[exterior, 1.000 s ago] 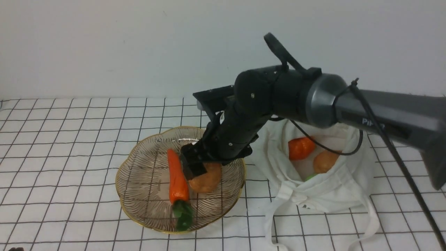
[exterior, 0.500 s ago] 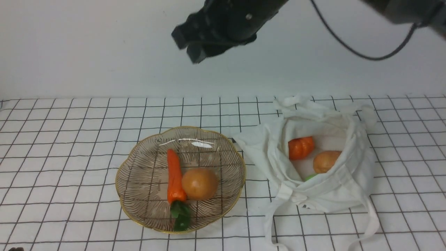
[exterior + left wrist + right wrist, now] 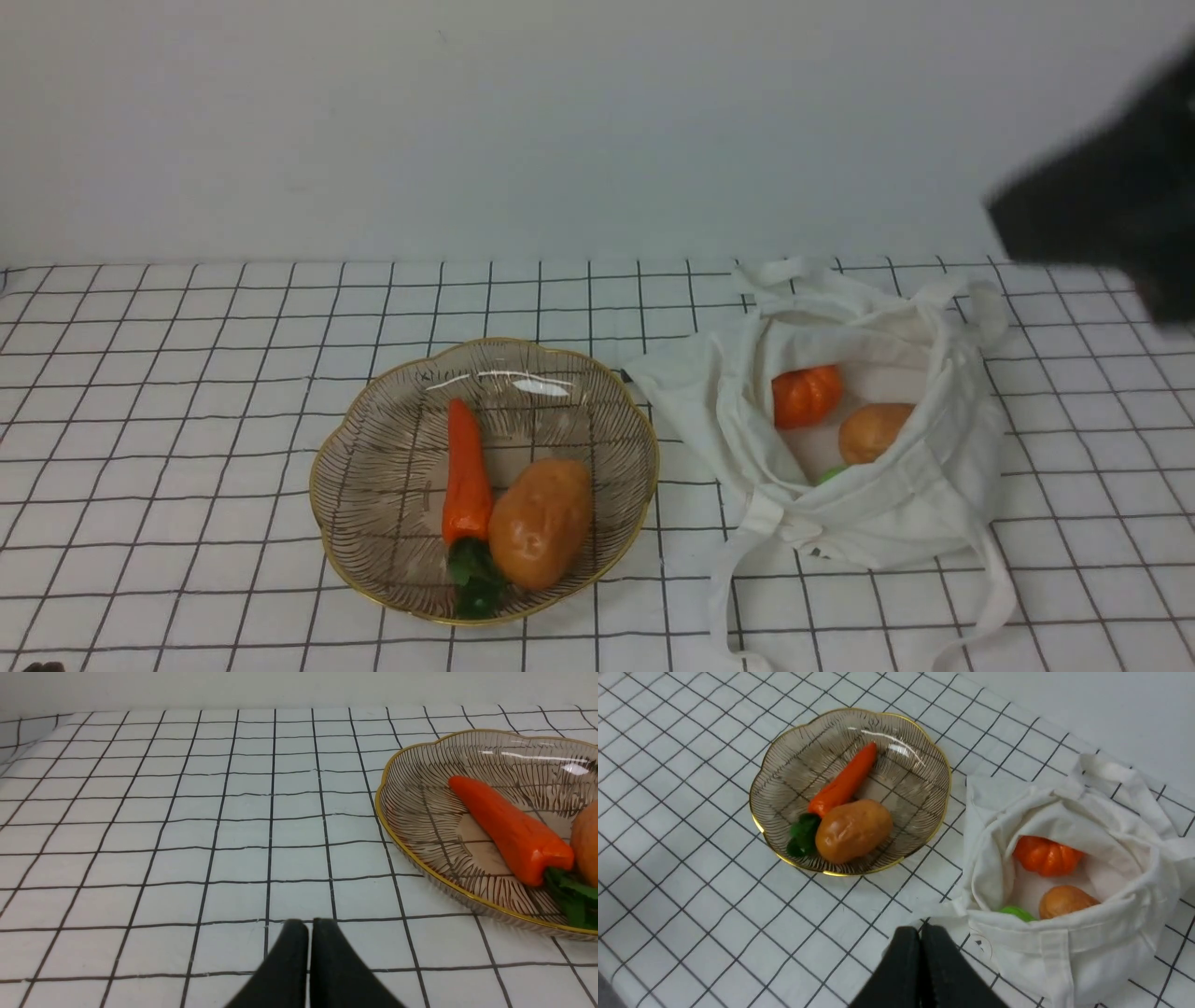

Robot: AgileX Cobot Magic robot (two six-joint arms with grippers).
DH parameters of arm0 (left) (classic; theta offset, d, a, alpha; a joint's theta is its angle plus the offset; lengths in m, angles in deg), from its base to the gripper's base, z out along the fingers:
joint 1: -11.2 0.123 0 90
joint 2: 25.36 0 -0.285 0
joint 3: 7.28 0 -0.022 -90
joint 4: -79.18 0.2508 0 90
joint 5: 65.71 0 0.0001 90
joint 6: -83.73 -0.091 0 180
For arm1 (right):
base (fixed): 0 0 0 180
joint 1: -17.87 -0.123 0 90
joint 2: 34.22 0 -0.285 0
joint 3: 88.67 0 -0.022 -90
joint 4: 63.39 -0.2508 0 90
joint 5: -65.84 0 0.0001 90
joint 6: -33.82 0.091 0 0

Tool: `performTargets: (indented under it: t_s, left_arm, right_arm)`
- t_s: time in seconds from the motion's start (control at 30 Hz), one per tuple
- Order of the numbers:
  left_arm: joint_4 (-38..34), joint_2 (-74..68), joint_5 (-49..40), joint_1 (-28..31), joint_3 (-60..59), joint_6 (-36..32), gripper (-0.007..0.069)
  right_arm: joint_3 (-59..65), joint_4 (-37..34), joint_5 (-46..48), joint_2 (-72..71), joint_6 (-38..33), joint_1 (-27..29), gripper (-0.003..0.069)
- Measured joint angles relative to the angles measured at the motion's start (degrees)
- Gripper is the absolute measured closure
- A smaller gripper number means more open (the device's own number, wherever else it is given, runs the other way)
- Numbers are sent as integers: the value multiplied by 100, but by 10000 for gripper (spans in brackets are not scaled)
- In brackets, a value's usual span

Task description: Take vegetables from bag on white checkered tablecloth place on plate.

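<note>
So the white checkered tablecloth (image 3: 187, 373) covers the whole desk. On the right sits the bag (image 3: 896, 523), mouth open, with its straps trailing toward the near edge. The right arm (image 3: 1111, 215) is just a dark blur at the far right, up above the bag.

The plate (image 3: 373, 411) sits just left of the bag. On its near-right part lies the larger potato (image 3: 540, 523), snug against the carrot (image 3: 467, 476), whose green top points to the near side.

Inside the bag, the pumpkin (image 3: 808, 395) sits toward the far side. The smaller potato (image 3: 873, 431) is just right of it and a bit nearer, and the green bit (image 3: 831, 474) peeks over the near fold.

The right claw (image 3: 920, 933) is pinched closed and empty, high over the cloth at the far right. The left claw (image 3: 309, 926) is also pinched closed with nothing in it, low over bare cloth left of the plate.
</note>
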Motion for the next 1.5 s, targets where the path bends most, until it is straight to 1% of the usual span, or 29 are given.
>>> performTargets:
  t_s: [0.13, 0.17, 0.2, 0.3, 0.4, 0.6, 1.17, 1.3, 1.37, 1.43, 1.5]
  left_arm:
    - [0, 0, 0, 0, 0, 0, 632]
    - [0, 0, 0, 0, 0, 0, 632]
    - [0, 0, 0, 0, 0, 0, 632]
    - [0, 0, 0, 0, 0, 0, 632]
    - [0, 0, 0, 0, 0, 0, 632]
    - [0, 0, 0, 0, 0, 0, 632]
    - [0, 0, 0, 0, 0, 0, 632]
    - [0, 0, 0, 0, 0, 0, 632]
    - [0, 0, 0, 0, 0, 0, 632]
    - [0, 0, 0, 0, 0, 0, 632]
    - [0, 0, 0, 0, 0, 0, 632]
  right_arm:
    - [1565, 0, -1380, -1172, 49, 0, 671]
    - [1685, 0, -1495, -1259, 49, 0, 671]
    - [2660, -52, -2539, -1978, 68, 0, 673]
    - [3686, -132, -3740, -2814, 81, 0, 673]
    - [4239, -175, -4286, -3251, 83, 0, 673]
    - [4379, -175, -4587, -3416, 83, 0, 673]
    - [4381, -175, -4612, -3416, 83, 0, 673]
    - [4492, -148, -4627, -3649, 83, 18, 673]
    - [4619, -109, -4652, -3803, 83, 127, 673]
    - [4810, -78, -4669, -3996, 83, 457, 673]
    - [5157, -63, -4675, -4191, 83, 987, 673]
